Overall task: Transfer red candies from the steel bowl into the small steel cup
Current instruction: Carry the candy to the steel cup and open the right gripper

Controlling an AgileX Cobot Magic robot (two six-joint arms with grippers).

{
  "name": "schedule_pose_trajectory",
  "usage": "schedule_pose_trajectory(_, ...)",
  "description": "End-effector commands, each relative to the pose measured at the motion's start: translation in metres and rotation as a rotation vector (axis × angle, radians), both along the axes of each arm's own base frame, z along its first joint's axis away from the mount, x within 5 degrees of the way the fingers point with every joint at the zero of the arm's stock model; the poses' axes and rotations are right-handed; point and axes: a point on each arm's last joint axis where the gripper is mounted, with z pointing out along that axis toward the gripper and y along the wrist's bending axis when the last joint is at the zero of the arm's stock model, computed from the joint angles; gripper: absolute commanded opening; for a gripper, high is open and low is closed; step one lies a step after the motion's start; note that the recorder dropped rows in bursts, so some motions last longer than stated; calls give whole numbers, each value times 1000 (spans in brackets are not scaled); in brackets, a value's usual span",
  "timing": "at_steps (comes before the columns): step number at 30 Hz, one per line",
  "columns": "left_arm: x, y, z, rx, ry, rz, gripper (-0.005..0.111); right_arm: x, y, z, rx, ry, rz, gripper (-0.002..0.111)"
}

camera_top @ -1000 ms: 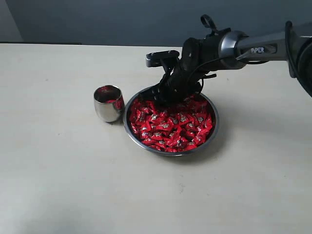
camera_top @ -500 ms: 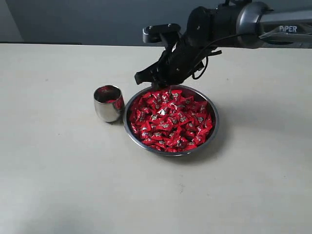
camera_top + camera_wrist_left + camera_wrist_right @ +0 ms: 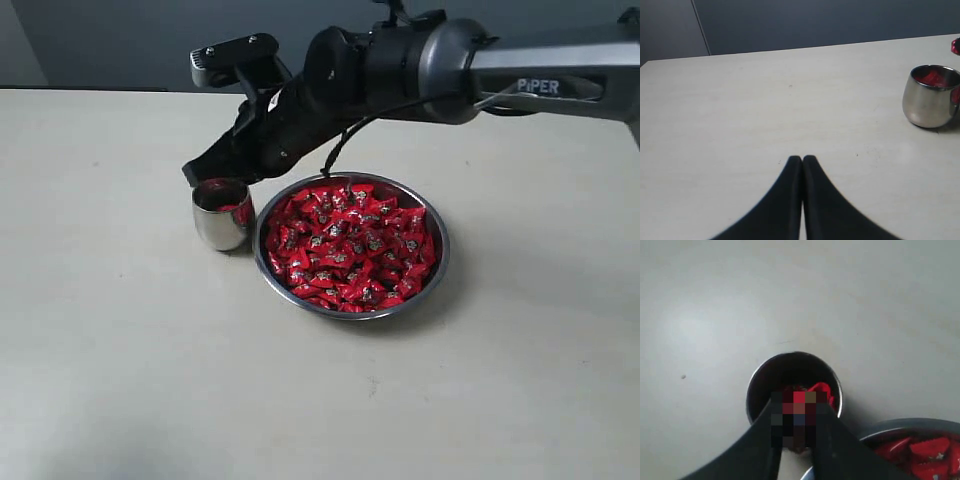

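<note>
Right wrist view: my right gripper (image 3: 797, 414) pinches a red candy (image 3: 799, 397) above small steel cup (image 3: 753, 390).
Done: few inside.
Remaining: steel bowl (image 3: 441, 250) looks full.

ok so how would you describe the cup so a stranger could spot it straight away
Start at the wide steel bowl heaped with red candies on the pale table. Just left of it in the exterior view stands the cup: small, rounded, shiny steel, no handle, far narrower than the bowl.
</note>
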Motion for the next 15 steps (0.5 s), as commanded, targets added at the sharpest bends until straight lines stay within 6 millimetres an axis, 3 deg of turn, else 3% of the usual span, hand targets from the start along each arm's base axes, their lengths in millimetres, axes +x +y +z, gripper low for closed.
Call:
schedule_pose_trajectory(1,0,0,3,3,-18,-5,0,6,10,-2,15,15,6,-1)
schedule_pose_trajectory(15,0,0,3,3,-18,-5,0,15,22,-20,-14,41,24,-1)
